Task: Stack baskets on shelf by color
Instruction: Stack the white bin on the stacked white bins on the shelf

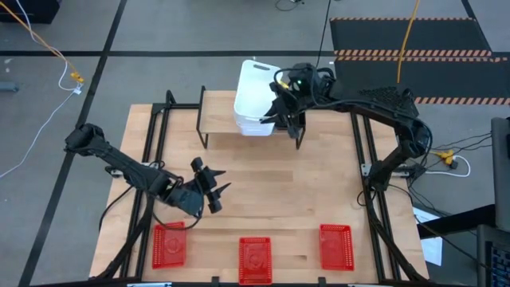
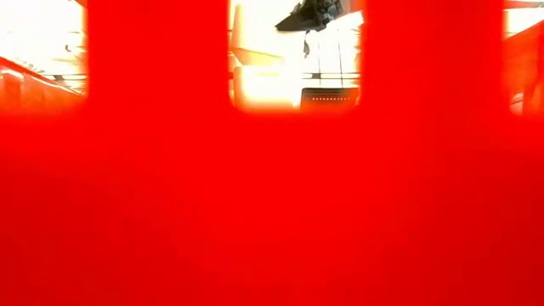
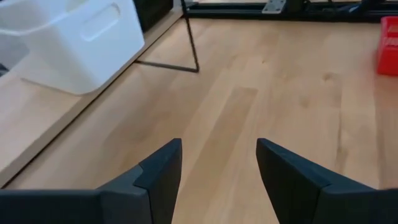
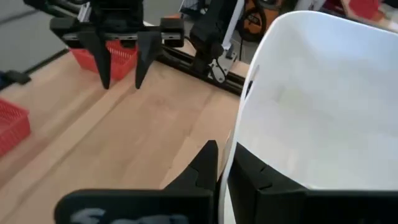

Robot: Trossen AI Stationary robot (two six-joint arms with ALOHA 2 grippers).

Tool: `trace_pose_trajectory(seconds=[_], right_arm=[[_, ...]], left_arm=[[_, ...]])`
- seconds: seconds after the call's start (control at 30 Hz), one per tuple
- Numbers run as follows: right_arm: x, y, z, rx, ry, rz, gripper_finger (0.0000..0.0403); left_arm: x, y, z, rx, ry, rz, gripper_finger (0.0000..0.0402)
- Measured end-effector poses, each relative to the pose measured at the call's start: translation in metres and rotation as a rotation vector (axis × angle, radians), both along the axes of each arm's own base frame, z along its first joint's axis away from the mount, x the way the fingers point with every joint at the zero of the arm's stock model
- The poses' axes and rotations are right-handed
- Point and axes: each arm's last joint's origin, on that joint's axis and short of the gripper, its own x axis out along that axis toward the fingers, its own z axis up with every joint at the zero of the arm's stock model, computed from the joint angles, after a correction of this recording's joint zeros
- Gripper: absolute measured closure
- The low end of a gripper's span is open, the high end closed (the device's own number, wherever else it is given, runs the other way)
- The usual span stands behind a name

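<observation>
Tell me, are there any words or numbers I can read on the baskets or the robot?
None can be read.
The white basket and red baskets show no writing.
Pale marks on the right gripper, seen in its wrist view, are too blurred to read.

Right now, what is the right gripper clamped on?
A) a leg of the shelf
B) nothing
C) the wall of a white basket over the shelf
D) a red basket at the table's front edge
C: the right gripper pinches the white basket wall, tilted above the white stack on the shelf.
</observation>
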Motion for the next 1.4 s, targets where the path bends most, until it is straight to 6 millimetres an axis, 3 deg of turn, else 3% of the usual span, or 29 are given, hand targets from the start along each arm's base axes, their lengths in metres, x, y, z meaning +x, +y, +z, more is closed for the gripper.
trace_pose_trajectory(seconds=[0.27,0.6,0.87,1.2,1.4], right_arm=[[-0.011,-0.013,-0.002,-0.057,0.021,-0.008,0.0393],[-0.022,-0.032,-0.005,0.014,0.015,0.004,0.0393],[-0.022,-0.032,-0.005,0.008,0.012,0.007,0.0388],[-0.002,-0.032,-0.025,0.011,0.055,0.048,0.0386],[-0.002,-0.028,-0.024,0.036,0.061,0.045,0.0386]], left_arm=[[0.0,0.001,-0.001,-0.014,-0.005,0.012,0.0195],[0.003,0.007,-0.001,-0.014,-0.008,0.036,0.0195],[0.003,0.008,0.0,-0.017,-0.01,0.041,0.0195],[0.003,0.008,-0.001,-0.03,-0.014,0.049,0.0195],[0.002,0.008,-0.002,-0.022,0.005,0.05,0.0195]])
